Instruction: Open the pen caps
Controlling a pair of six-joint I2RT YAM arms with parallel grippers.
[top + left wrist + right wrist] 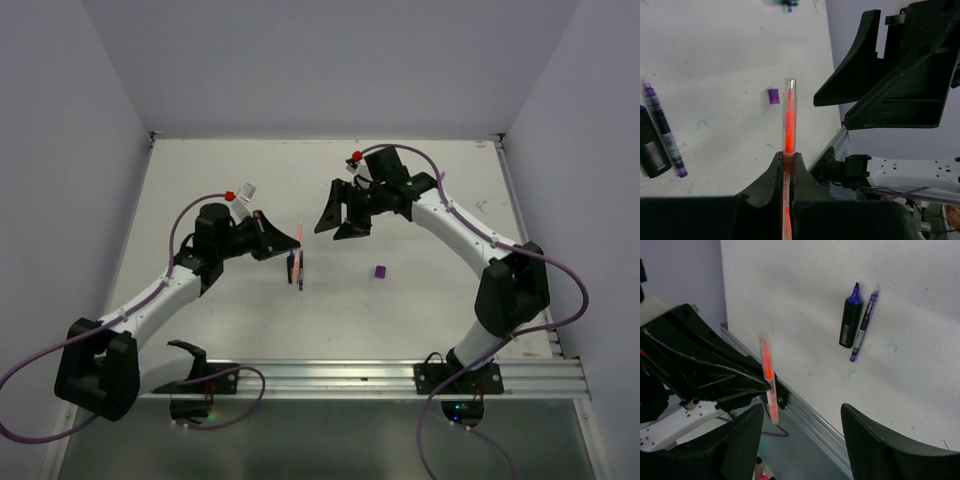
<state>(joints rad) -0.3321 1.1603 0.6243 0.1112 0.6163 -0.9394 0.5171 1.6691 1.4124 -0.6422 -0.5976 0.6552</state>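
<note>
One orange pen (pixel 788 120) is gripped tight in the left gripper (pixel 788 157), with its whitish cap (pixel 790 84) sticking out toward the right gripper (pixel 802 408). The right jaws are spread wide and nothing is held in them. The cap alone should be pinched and pulled straight along the pen, with the pen kept steady. Both arms are stretched over the table (pixel 200 180), grippers face to face but apart. A purple cap (pixel 380 271) is seen loose on the table.

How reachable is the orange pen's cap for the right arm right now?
Probably reachable. The left gripper clamps the orange pen, its cap sticking out free; the right gripper stands open nearby, with nothing between them.
</note>
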